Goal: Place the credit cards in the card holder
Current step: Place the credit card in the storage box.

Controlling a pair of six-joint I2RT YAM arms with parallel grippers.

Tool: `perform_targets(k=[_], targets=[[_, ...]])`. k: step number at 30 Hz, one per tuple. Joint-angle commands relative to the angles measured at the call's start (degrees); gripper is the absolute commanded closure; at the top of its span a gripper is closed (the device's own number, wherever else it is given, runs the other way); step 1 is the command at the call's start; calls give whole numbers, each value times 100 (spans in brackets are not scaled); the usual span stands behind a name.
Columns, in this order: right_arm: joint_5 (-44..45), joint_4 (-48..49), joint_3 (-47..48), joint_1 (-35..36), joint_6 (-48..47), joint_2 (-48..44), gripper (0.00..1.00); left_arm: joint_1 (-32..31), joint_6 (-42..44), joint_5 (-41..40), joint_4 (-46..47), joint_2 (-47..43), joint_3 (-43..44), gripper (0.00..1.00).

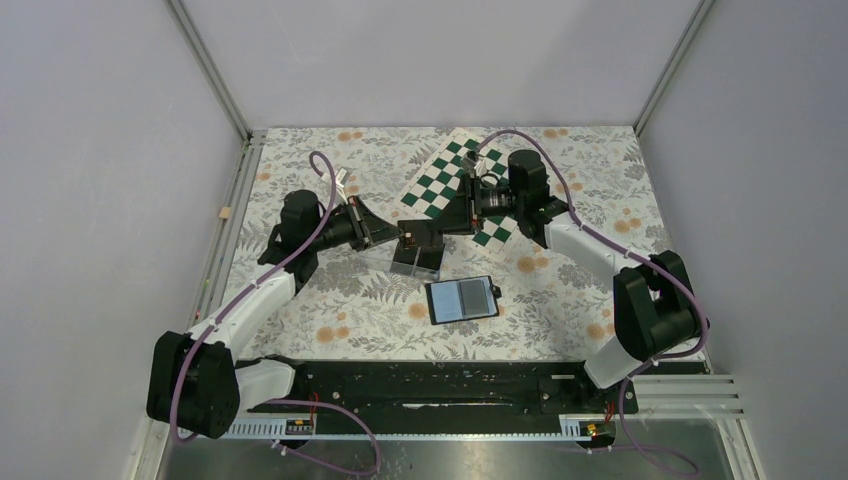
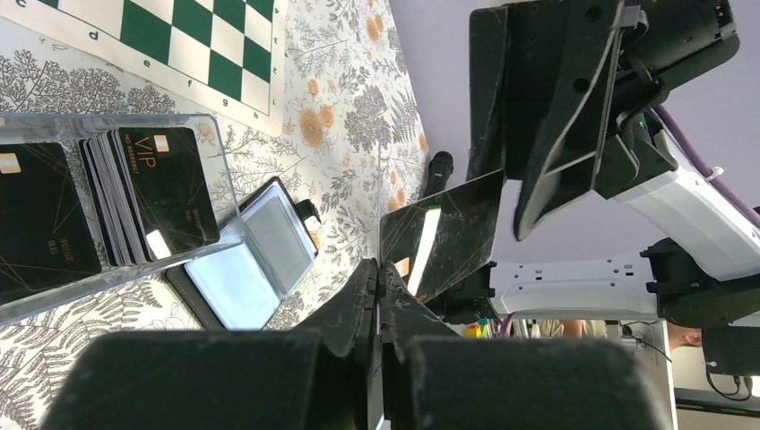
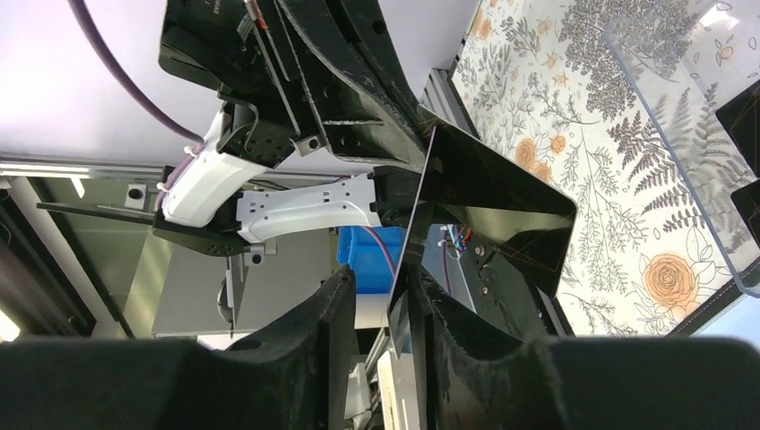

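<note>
A black credit card [image 2: 444,233] is held in the air between both grippers, above the clear plastic box [image 1: 405,264]. My left gripper [image 2: 378,269] is shut on one edge of it. My right gripper [image 3: 385,282] is open around the opposite edge; the card [image 3: 493,188] lies against one finger, with a gap to the other. In the top view the left gripper [image 1: 397,237] and the right gripper [image 1: 452,215] face each other. Several more black cards [image 2: 152,193] stand in the clear box. The black card holder [image 1: 461,298] lies open on the table, in front of the box.
A green-and-white checkered board [image 1: 455,185] lies behind the grippers, under the right arm. The floral table cover [image 1: 330,310] spreads to grey walls on the left, right and back. A metal rail [image 1: 450,385] runs along the near edge.
</note>
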Motion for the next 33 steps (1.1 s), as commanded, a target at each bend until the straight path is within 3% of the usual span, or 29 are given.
perform_targets(k=[1,4,10,17,21,28,33], targets=[[5,-399,255,129,-475,55,69,-18,-100,183,467,58,63,100],[64,-608,310,140,-608,40,100,-17,-79,152,426,93,74,100],[781,-2351,517,5,-1715,-260,100,-14,506,-508,-735,136,236,100],[920,-2766,231,-411,-2001,-637,100,-11,587,-714,-760,789,231,100],[915,-2898,97,-457,-2099,-792,100,-2,550,-590,-383,1356,322,100],[946,-2940,-106,-469,-2129,-944,100,-14,756,-650,-551,2100,743,100],[1012,-2933,-160,-473,-2058,-1020,100,-19,1138,-983,-1182,2032,1021,68]])
